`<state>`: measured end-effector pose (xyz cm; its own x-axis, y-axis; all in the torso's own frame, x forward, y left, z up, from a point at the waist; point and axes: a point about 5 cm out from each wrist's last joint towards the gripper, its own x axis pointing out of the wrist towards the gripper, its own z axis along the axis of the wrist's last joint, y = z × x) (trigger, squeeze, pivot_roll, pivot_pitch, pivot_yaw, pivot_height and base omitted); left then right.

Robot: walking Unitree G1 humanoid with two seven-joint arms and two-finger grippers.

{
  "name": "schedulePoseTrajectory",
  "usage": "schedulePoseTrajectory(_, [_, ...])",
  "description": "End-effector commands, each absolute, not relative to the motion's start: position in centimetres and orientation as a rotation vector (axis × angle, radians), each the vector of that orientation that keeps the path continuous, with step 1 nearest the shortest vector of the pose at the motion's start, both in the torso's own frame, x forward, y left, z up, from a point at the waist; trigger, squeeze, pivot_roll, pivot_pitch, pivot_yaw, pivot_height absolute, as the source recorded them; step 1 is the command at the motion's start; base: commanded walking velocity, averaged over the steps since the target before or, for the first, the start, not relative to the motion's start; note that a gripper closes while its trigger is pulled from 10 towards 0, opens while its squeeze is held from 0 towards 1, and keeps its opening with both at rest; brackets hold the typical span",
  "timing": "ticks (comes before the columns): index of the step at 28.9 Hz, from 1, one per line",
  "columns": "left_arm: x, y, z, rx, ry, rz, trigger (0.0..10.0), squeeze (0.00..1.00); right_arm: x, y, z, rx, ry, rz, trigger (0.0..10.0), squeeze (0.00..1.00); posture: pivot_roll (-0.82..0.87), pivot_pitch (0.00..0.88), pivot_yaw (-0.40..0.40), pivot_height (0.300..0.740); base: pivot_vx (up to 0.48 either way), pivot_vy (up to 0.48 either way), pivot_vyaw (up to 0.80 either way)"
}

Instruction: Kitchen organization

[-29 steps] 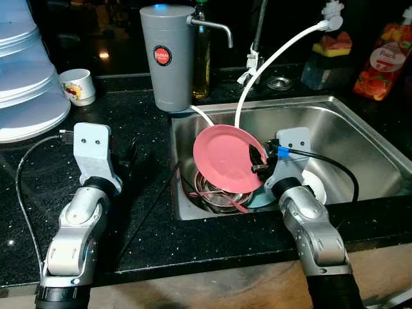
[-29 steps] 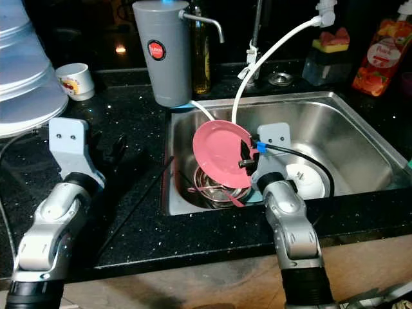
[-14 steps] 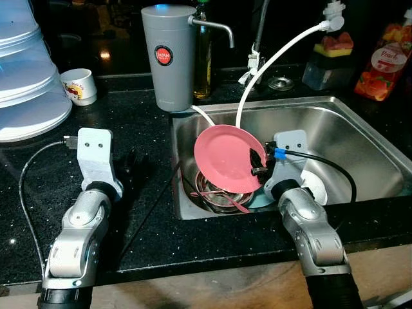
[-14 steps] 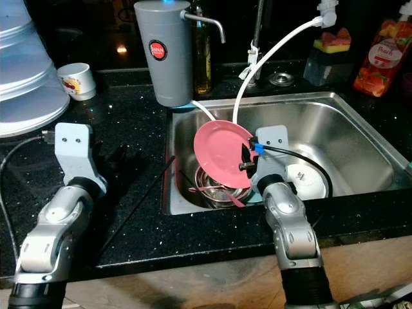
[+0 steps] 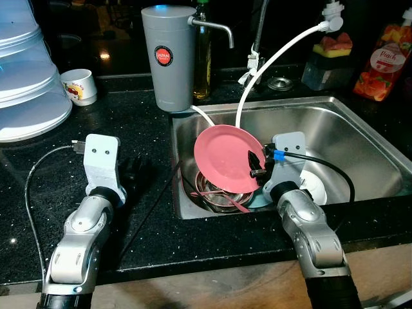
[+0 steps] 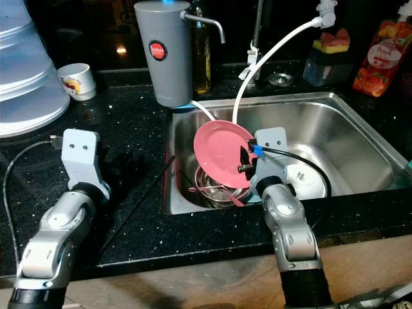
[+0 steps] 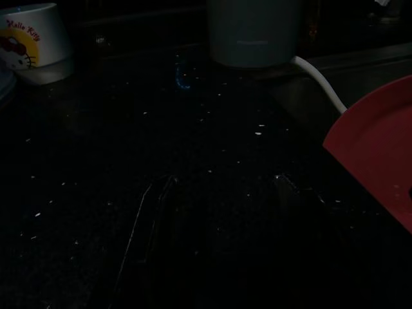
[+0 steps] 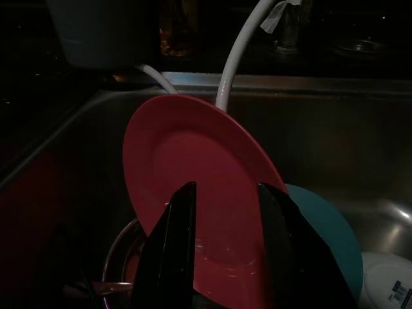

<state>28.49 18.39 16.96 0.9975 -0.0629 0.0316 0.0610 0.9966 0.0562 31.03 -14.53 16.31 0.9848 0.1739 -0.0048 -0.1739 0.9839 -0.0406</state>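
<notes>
A pink plate (image 5: 225, 158) stands tilted on edge in the steel sink (image 5: 360, 106), above a metal bowl (image 5: 222, 196) with pink utensils in it. My right gripper (image 5: 256, 164) is open at the plate's right rim; in the right wrist view its two black fingers (image 8: 174, 244) straddle the plate (image 8: 193, 174). A teal plate (image 8: 325, 225) lies behind and below it. My left gripper (image 5: 132, 170) hovers low over the black counter (image 5: 148, 122) just left of the sink, open with nothing in it. The plate's edge (image 7: 380, 154) shows in the left wrist view.
A grey water filter (image 5: 167, 58) and a white hose (image 5: 277, 55) stand behind the sink. A white dish (image 5: 315, 187) lies on the sink floor. A mug (image 5: 78, 85) and stacked white lids (image 5: 26, 84) sit at the far left, bottles (image 5: 386, 64) at the back right.
My left arm has come down a little over the counter. The right gripper and the pink plate have hardly moved.
</notes>
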Motion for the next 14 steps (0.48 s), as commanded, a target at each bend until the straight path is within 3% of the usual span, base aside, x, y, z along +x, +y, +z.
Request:
schedulePoseTrajectory(1, [28.3, 18.5, 17.1, 0.048, -0.039, -0.064, 10.0, 0.0, 30.8, -14.4, 15.9, -0.023, 0.022, 0.184, 10.0, 0.0, 0.01, 0.0, 0.015, 0.74, 0.0, 0.0, 0.0])
schedulePoseTrajectory(14, [28.7, 18.9, 18.4, 0.061, -0.108, -0.045, 10.0, 0.0, 31.4, -14.1, 17.2, -0.021, -0.031, 0.182, 10.0, 0.0, 0.02, 0.0, 0.011, 0.74, 0.0, 0.0, 0.0])
